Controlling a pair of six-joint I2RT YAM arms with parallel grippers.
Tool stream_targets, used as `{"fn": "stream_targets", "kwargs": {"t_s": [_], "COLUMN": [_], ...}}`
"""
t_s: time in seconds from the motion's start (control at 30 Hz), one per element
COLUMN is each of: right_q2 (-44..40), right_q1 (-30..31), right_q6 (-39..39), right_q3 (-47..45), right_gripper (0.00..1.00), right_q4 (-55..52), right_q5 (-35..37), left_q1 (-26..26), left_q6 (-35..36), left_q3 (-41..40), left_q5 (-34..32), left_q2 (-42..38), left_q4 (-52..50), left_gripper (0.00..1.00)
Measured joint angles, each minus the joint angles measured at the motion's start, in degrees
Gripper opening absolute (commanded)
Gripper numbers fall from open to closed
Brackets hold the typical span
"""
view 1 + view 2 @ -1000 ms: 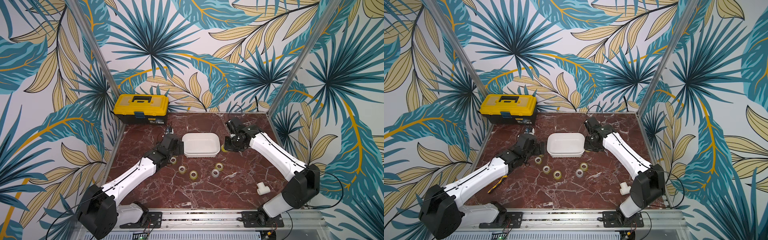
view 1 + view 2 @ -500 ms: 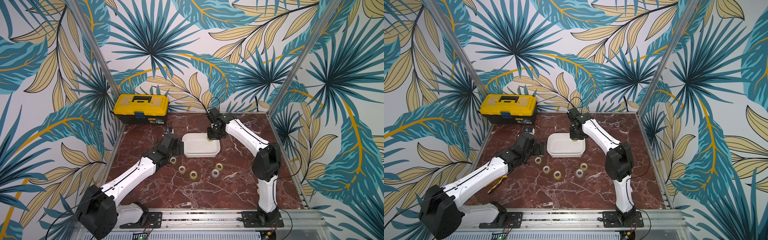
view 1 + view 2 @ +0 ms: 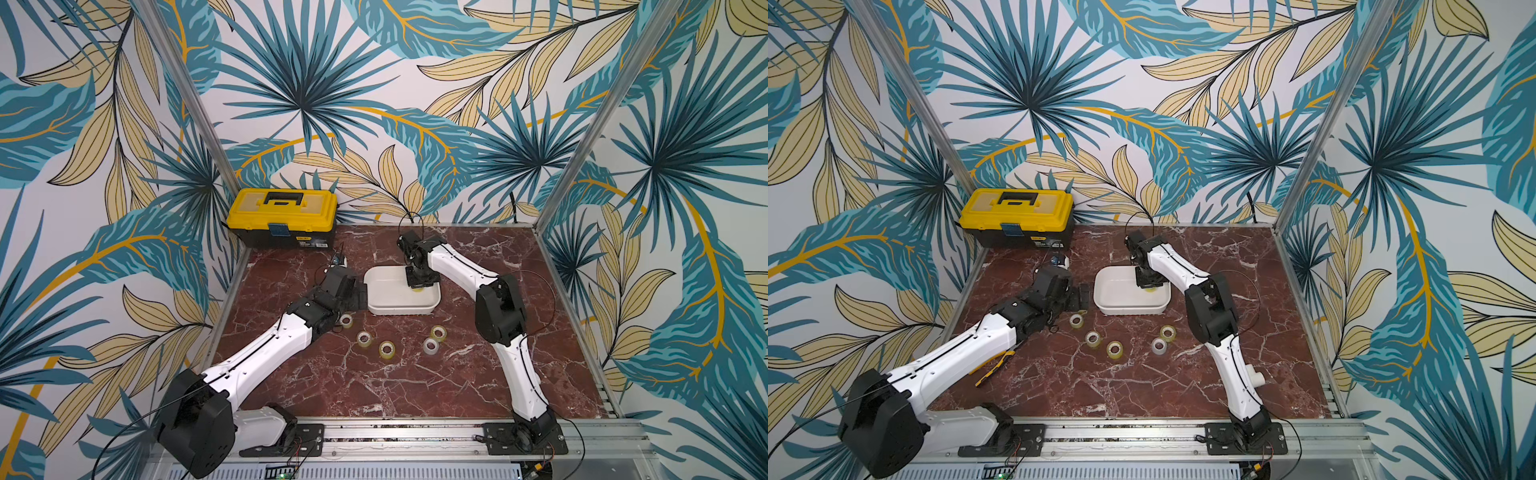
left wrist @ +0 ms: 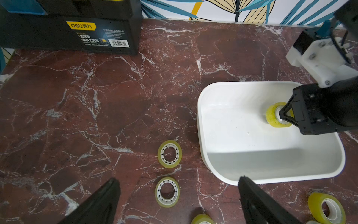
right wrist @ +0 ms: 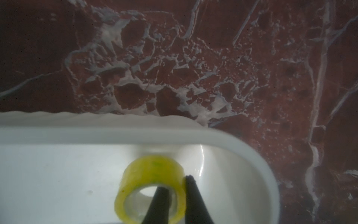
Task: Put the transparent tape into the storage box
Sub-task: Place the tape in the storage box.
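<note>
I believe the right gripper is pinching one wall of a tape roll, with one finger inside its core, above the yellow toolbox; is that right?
Not quite. The right gripper does pinch the tape roll that way, but over the white storage box, not the yellow toolbox, which stands apart, further back. The right wrist view shows it.
</note>
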Motion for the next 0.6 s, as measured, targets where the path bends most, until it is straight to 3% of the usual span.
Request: {"fn": "stream_targets", "kwargs": {"t_s": [0.3,0.6], "right_q2": [1.49,1.49], "right_q1": [0.02,0.00], "right_q6": [-0.20,-0.13], "right_q3": [1.05,1.01], "right_gripper": [0.01,0.22], "right_q4": [0.11,0.11], "right_q5": [0.52,0.50], "left_q1": [0.02,0.02], "left_q6": [-0.48,-0.48], "left_q3": [0.02,0.02], "left_q5": [-0.04,-0.09], "left_q2": [0.00,0.00], "left_q4": [-0.22,-0.39], "left_gripper": [1.00,1.00]}}
